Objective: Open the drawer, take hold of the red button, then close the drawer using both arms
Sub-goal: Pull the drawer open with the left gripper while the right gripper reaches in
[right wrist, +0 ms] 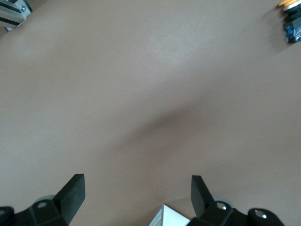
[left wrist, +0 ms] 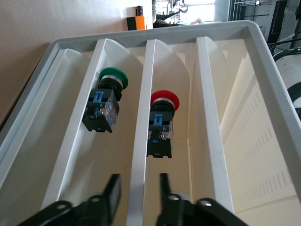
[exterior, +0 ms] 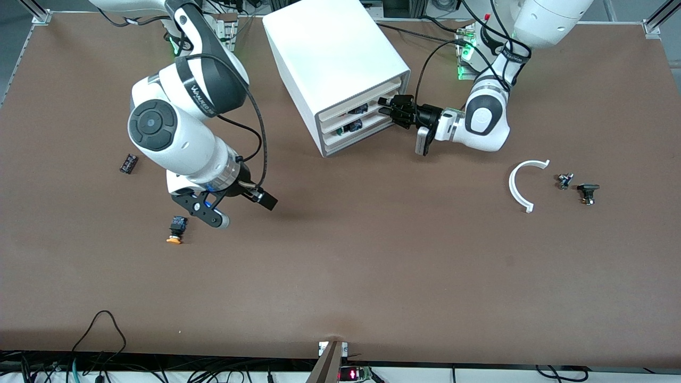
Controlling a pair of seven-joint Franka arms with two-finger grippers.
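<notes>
The white cabinet point(exterior: 330, 58) stands near the arms' bases, its three cream drawer fronts facing the left arm. My left gripper point(exterior: 392, 109) is at those fronts. In the left wrist view its open fingers point(left wrist: 113, 190) straddle a cream front lip point(left wrist: 138, 155) without closing on it. The red-capped button point(left wrist: 164, 100) lies in the tray point(left wrist: 181, 141) on one side of that lip. My right gripper point(exterior: 245, 211) hangs open and empty over bare table point(right wrist: 138, 193), close to an orange-capped button point(exterior: 175, 230).
A green-capped button point(left wrist: 112, 77) lies in the neighbouring tray. An orange box point(left wrist: 137, 22) shows past the cabinet. A small black part point(exterior: 128, 163) lies toward the right arm's end. A white curved piece point(exterior: 524, 183) and two small parts point(exterior: 565, 181) point(exterior: 588, 192) lie toward the left arm's end.
</notes>
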